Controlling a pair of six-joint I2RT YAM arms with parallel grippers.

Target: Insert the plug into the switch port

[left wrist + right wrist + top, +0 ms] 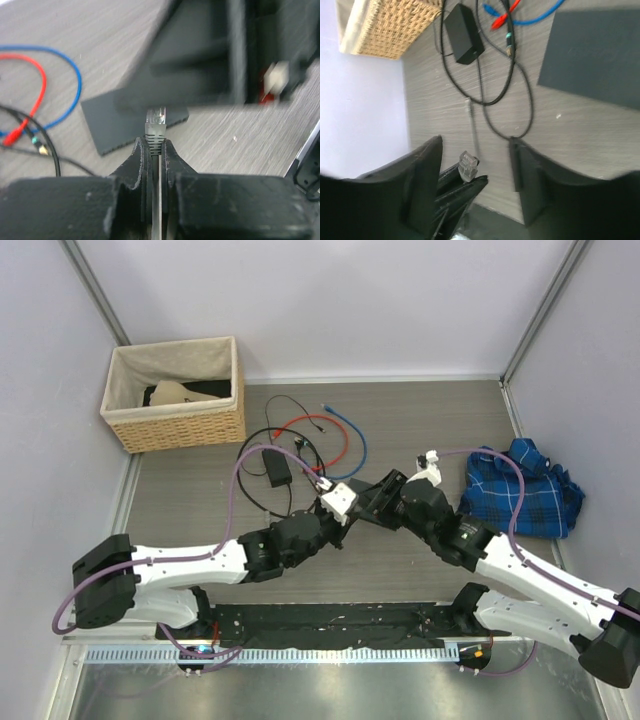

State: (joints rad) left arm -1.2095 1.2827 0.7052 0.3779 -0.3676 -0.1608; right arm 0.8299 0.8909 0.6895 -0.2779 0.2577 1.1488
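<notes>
a grey wood-grain worktop (430,420) closed in by pale lilac walls.

the left jaws are clamped together on the plug (155,122). their black fingers (140,162) pinch its ribbed grey boot, so that the clear tip sticks out just past the fingertips. a thin pale cord runs back between the fingers. directly beyond that tip the switch (117,127) lies flat on the worktop as a thin dark slab. the plug is well above it, and the two do not touch. above the switch and ahead of the plug hangs a big blurred black shape, the other arm's wrist.

the right jaws stand wide apart and hold nothing, with one dark finger (420,185) on each side of its wrist view. low in the gap between them the tip of the left jaws shows with the clear plug. past the gap a thin grey cord (473,127) lies on the worktop, and the switch sits off to the far right of these jaws.

farther out from both jaws, black cords (522,95) loop over the worktop up to a small black power brick (463,32). a red cable (40,82) and a blue cable (76,85) curl to the left of the left jaws. a wicker basket (175,420) with a cloth liner stands well beyond them in the far left corner. a blue plaid cloth (520,490) lies bunched just right of the right arm.
</notes>
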